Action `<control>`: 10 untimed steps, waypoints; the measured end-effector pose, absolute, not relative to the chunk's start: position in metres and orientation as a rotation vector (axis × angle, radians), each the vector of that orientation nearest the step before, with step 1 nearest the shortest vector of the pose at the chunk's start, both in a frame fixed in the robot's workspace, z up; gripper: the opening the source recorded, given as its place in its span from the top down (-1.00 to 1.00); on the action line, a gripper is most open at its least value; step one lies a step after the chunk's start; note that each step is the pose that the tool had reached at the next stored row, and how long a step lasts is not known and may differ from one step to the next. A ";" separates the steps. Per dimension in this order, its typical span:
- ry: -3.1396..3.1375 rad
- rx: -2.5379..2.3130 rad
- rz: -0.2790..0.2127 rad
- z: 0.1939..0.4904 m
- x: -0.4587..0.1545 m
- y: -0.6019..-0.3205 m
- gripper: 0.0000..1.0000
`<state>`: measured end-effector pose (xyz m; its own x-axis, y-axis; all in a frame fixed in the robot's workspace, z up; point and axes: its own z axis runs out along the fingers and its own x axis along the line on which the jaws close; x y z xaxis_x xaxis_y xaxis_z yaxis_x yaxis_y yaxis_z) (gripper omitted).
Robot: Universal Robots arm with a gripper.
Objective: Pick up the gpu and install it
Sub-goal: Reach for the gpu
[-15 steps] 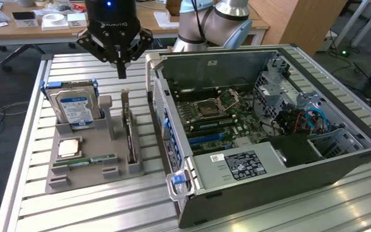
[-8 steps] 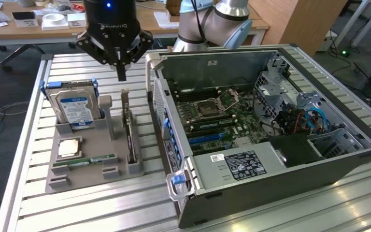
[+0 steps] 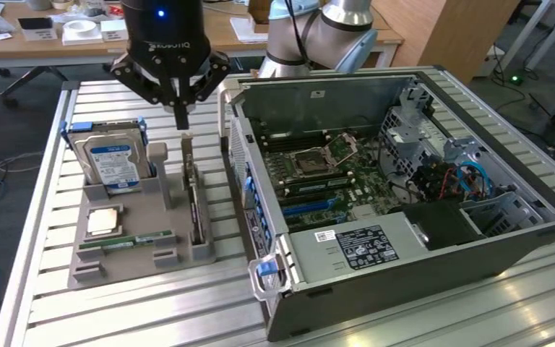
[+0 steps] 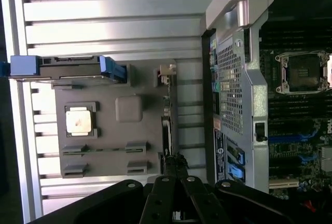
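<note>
The gpu [image 3: 194, 196] is a thin black card standing on edge in a slot along the side of the grey holder [image 3: 147, 213] nearest the case. My gripper [image 3: 181, 120] hangs just above the card's far end, its fingers pressed together and shut on nothing. In the wrist view the gpu [image 4: 167, 123] shows edge-on as a dark strip, and the gripper [image 4: 177, 161] points down at one end of it. The open computer case [image 3: 470, 238] lies on its side at the exterior view's right of the holder, with its motherboard [image 3: 331, 173] exposed.
The holder also carries a blue-labelled hard drive [image 3: 112, 155] upright in a blue bracket, a square processor [image 3: 103, 220] and a green RAM stick [image 3: 128, 240]. A slatted metal table [image 3: 162, 311] bears everything. A cluttered wooden desk [image 3: 75, 32] stands behind.
</note>
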<state>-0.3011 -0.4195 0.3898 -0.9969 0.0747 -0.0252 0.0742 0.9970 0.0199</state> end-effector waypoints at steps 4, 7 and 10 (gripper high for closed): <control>3.113 0.116 0.018 0.390 -0.302 -0.424 0.79; 3.113 0.116 0.016 0.390 -0.302 -0.425 0.79; 3.113 0.116 0.016 0.390 -0.303 -0.426 0.79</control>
<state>-0.3032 -0.4260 0.3896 -0.9969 0.0745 -0.0258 0.0743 0.9972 0.0115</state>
